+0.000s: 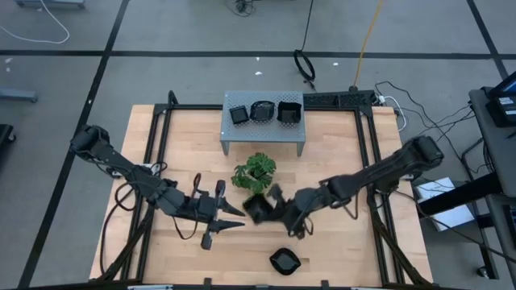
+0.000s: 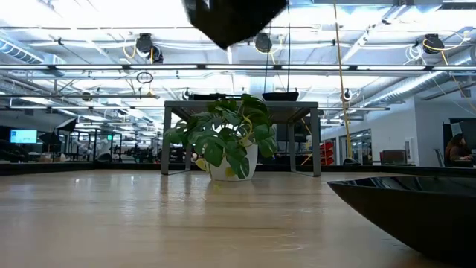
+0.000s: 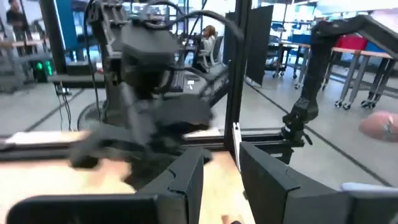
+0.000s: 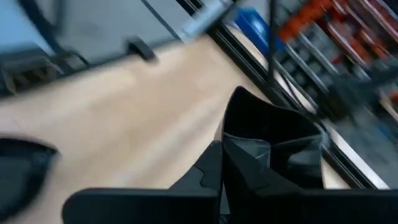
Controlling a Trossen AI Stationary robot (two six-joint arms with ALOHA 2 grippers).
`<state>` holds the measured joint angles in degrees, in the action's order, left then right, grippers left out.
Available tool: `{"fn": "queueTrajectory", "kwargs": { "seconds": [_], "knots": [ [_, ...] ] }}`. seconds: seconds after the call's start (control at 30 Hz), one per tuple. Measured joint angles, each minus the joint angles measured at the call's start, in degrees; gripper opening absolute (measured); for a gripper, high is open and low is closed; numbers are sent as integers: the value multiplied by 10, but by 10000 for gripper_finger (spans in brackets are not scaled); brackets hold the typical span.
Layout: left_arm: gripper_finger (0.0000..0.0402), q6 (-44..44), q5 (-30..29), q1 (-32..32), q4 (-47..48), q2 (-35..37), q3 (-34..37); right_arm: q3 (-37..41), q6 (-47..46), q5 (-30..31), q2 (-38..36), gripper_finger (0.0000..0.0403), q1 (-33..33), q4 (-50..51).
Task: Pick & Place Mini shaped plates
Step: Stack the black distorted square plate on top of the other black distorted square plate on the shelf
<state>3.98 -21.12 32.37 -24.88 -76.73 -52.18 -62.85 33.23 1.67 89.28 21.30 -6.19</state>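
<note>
My right gripper (image 1: 274, 208) is shut on a glossy black square mini plate (image 1: 258, 209), held in the air in front of the green plant (image 1: 254, 171). The low view shows that plate (image 2: 234, 18) high above the tabletop. A second black plate (image 1: 284, 259) rests on its base near the table's front edge. Three more plates (image 1: 264, 111) sit on top of the grey perforated shelf (image 1: 264, 137). My left gripper (image 1: 240, 217) hovers just left of the held plate, level and open, with nothing between its fingers (image 3: 186, 180). My right gripper pinches the square plate's rim (image 4: 249, 146) between its two fingers, coming from the table's right side and slanting slightly down. The plate sticks out beyond the fingertips, tilted, and is lifted clear of the table.
The potted plant stands at mid-table, close behind both grippers. The shelf stands at the far edge behind it. A black frame (image 1: 153, 161) runs along the table's sides. Bare wood lies left of the loose plate at the front.
</note>
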Motion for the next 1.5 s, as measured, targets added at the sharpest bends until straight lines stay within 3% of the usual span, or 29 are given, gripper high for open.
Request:
{"fn": "queueTrajectory", "kwargs": {
  "seconds": [0.27, 0.57, 0.73, 0.83, 1.1, 1.5],
  "knots": [
    [108, -101, 0, -1, 2, 0, 0, 10, 0, 158, -138, 0, -47, 145],
    [108, -163, -62, -26, 2, 0, 0, 10, -15, 154, -244, 0, -232, 213],
    [108, -152, -63, -56, 3, 0, 0, 10, -26, 39, -232, 0, -364, 213],
    [108, -134, -64, -72, 12, 0, 0, 10, -28, 12, -213, 0, -413, 218],
    [108, -169, -63, -98, 21, 0, 0, 10, 10, 10, -171, 0, -461, 212],
    [108, -175, -63, -131, 25, 0, 0, 10, 31, 11, -113, 0, -471, 150]
  ]
}}
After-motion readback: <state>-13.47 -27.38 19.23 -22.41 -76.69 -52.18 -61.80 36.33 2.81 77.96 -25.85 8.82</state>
